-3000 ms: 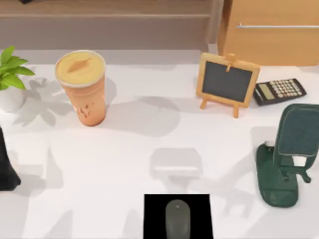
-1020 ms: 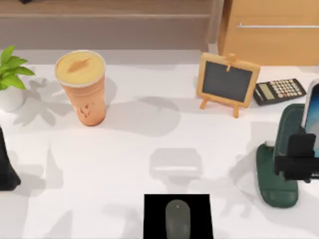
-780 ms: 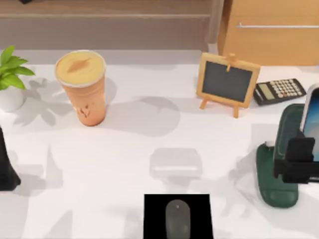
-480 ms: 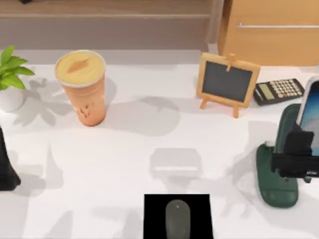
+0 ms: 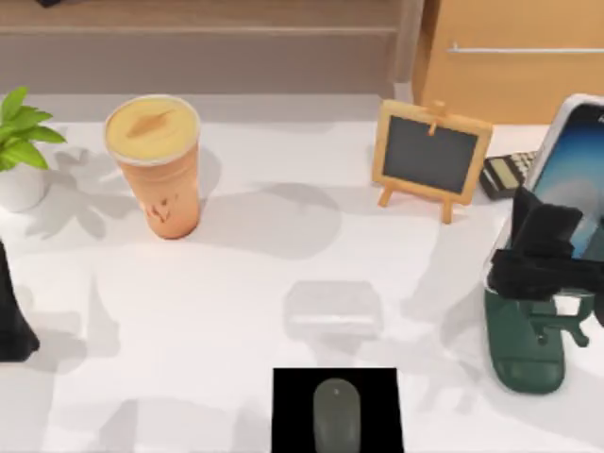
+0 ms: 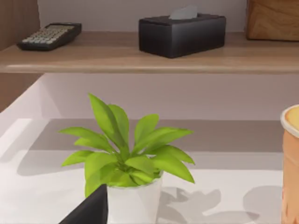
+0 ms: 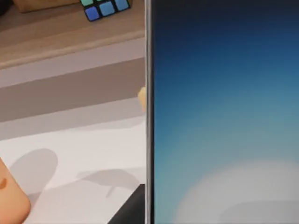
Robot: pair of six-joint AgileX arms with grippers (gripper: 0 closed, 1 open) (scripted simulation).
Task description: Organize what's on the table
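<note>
White desk [image 5: 236, 302] fronting a wooden shelf [image 6: 140, 58]; right gripper [image 5: 543, 260], jaws clamped on a phone [image 5: 576, 160], is hovering over a green stand [image 5: 525, 344].

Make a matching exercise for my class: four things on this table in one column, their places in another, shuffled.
1. potted plant
2. mouse
3. phone
4. chalkboard easel

a. held by the right gripper above the green stand
b. far left edge of the table
c. on a black pad at the near edge
d. toward the back, right of centre

Pairs: 1-b, 2-c, 3-a, 4-d
</note>
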